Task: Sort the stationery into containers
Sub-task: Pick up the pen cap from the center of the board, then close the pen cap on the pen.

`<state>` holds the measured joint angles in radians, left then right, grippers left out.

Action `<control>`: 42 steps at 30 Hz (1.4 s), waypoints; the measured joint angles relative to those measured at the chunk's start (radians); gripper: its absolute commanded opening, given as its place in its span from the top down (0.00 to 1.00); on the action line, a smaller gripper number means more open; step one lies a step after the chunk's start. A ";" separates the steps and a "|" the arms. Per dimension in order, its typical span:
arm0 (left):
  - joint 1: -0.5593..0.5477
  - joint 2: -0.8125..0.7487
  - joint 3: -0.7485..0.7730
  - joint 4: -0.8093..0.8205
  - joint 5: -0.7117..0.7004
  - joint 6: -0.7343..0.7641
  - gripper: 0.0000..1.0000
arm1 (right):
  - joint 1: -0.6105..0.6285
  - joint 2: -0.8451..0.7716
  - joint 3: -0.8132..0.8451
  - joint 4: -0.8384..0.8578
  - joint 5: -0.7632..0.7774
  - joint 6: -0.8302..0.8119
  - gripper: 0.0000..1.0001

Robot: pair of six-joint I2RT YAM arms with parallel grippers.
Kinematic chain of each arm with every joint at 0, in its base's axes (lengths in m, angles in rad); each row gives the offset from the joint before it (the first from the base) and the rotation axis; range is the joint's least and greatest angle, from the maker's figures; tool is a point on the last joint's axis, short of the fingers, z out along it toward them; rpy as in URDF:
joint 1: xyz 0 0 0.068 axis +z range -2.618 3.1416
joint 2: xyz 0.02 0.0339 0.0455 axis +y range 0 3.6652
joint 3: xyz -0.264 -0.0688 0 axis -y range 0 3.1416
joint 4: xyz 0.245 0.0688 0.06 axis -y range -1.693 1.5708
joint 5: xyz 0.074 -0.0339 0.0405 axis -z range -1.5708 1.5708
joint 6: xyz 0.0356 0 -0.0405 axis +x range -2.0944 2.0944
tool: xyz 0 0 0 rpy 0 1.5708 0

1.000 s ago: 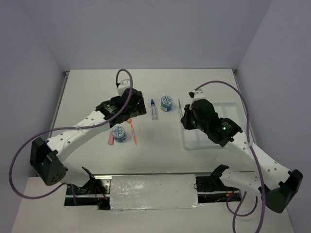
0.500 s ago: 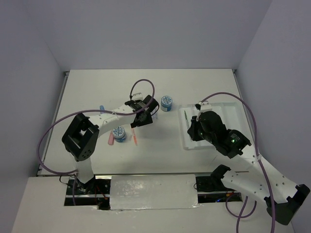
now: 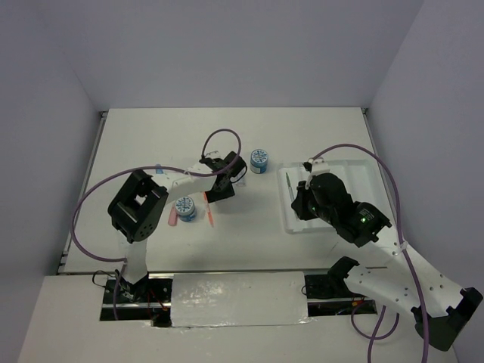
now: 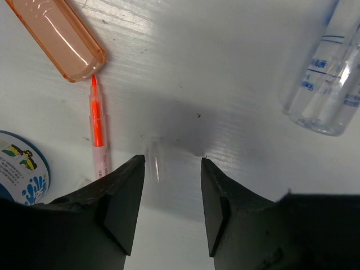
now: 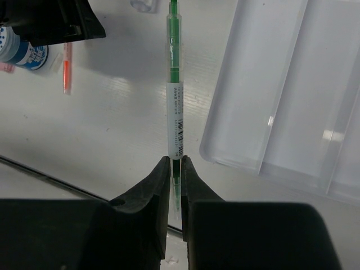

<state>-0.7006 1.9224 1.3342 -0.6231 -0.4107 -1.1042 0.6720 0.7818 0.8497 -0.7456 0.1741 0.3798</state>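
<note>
Left of the tray [image 5: 264,112], the right gripper [image 5: 175,161] pinches a green pen [image 5: 175,101]. Best swung lengthwise over a compartment before release. The left gripper [image 4: 171,169] hangs spread.

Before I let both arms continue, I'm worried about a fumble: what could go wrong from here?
The right gripper holds the green pen by one end, beside the tray rather than over a compartment; if released, it would likely land outside. The left gripper is open with the orange pen beside its jaws, not between them; closing could miss or nudge it.
</note>
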 measured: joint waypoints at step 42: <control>-0.117 -0.936 -0.632 0.921 0.214 0.107 1.00 | 0.282 -0.150 -0.426 0.791 -0.258 0.216 1.00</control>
<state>-0.8177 0.9863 0.7017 0.2981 -0.1963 -0.9974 0.9543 0.6323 0.4236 0.0456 -0.0841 0.5953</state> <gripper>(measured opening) 0.191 0.144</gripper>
